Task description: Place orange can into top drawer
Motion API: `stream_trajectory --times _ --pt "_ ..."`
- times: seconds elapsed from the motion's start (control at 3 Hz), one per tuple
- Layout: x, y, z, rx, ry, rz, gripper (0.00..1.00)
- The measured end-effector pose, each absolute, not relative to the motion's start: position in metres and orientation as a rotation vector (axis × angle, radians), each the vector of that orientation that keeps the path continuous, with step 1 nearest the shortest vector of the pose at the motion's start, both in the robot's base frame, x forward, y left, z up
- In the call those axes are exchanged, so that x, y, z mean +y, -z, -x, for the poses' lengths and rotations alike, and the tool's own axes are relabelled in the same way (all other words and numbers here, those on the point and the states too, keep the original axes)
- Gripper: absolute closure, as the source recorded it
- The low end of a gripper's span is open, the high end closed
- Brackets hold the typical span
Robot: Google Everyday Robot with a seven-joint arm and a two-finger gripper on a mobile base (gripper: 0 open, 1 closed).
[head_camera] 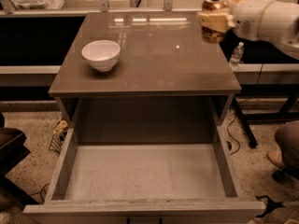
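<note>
Gripper is up at the far right, hanging over the far right corner of the counter, and it's clamped around the orange can. The can sits pretty much upright in my grip, silver top showing, clear of the counter surface. The top drawer is pulled all the way out on the near side, pale grey bottom fully showing, so the can is well apart from it, up and to the far right. White bowl sits on the left part of the counter. A clear plastic bottle stands just off the counter's right edge, below my arm.
</note>
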State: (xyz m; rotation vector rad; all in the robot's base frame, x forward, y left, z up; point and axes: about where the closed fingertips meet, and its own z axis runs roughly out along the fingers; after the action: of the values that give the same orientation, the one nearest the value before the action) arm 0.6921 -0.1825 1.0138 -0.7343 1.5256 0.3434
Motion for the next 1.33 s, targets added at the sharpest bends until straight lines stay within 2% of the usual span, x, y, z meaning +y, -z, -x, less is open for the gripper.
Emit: stream_trajectory --times 0.67,1.0,1.33 --pt "-0.189 -0.977 -0.620 1.512 -0.618 0.871 1.00" --pt "-0.174 -0.970 -0.599 1.506 -0.697 0.957 1.00" --pt "-0.174 -0.970 -0.599 1.506 -0.697 0.957 1.00"
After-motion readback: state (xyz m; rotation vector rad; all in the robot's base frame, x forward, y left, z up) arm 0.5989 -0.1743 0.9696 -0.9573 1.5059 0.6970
